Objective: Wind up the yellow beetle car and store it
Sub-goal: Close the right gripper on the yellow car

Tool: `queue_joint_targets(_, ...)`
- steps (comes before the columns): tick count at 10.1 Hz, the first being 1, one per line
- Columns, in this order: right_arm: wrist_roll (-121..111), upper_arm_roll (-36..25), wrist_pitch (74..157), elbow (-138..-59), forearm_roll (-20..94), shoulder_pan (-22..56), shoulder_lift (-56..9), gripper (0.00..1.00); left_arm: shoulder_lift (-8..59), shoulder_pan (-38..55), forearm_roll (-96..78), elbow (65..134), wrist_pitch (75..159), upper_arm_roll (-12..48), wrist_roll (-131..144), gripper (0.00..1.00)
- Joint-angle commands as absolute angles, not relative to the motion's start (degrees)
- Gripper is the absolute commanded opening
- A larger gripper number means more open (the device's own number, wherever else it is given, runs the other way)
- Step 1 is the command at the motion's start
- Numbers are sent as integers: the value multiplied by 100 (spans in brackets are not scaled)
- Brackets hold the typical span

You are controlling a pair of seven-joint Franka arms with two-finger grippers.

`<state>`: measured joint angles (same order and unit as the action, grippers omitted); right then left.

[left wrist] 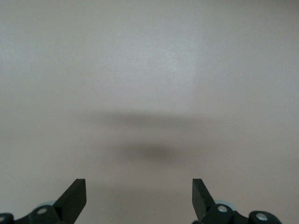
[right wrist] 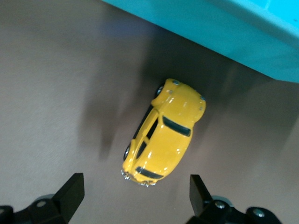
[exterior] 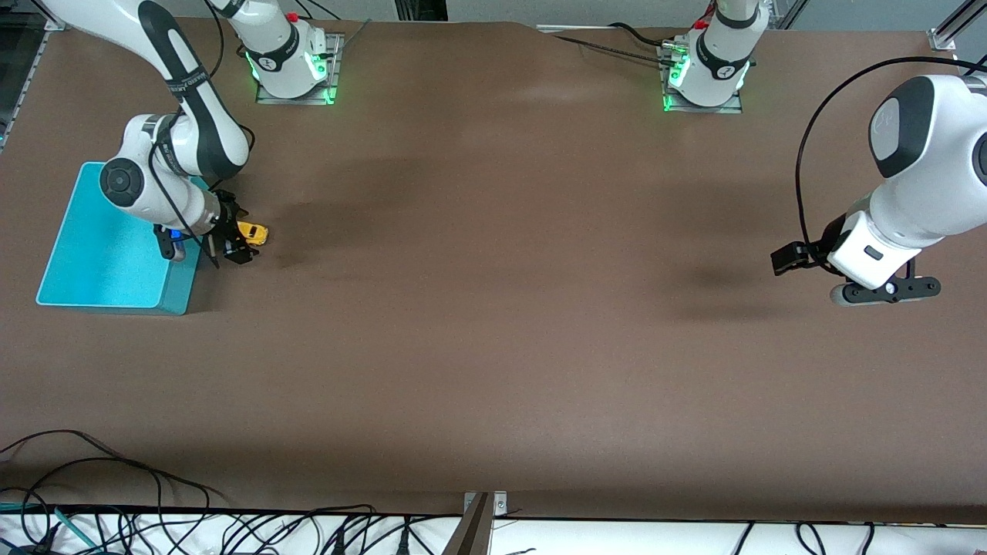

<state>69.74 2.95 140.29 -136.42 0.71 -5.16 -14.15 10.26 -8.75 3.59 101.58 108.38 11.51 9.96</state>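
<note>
low, right gripper (right wrist: 133, 198) over yellow beetle car (right wrist: 161, 135)

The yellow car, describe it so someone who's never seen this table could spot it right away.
Find the turquoise bin at the right arm's end of the brown table. On the table beside the bin, under the right end effector, sits the car. It is tiny, rounded, bright yellow with dark windows, the only yellow thing there.

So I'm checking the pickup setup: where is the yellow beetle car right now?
The yellow beetle car sits on the table beside the turquoise bin, at the right arm's end, under the open right gripper, not yet held.
</note>
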Motion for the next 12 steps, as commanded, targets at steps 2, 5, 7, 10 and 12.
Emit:
queue_joint_targets(2,7102,194,14097,-13649,44,-773,-1573,100,1002,-923,237,10151,10767,1169,835,100)
queue_joint_targets(5,7102,150,14159,-13641,-9,-782,-1757,81,1002,-914,237,10151,10767,1178,844,100)
queue_joint_targets(7,7119,158,14168,-13641,-9,-782,-1740,43,1002,-914,237,10151,10767,1178,844,100)
queue_joint_targets(10,7207,158,14124,-13623,-9,-782,-1390,5,1002,-914,237,10151,10767,1178,844,100)
queue_joint_targets(12,7207,158,13827,-13614,-9,-782,-1082,0,1011,-914,237,10151,10767,1178,844,100)
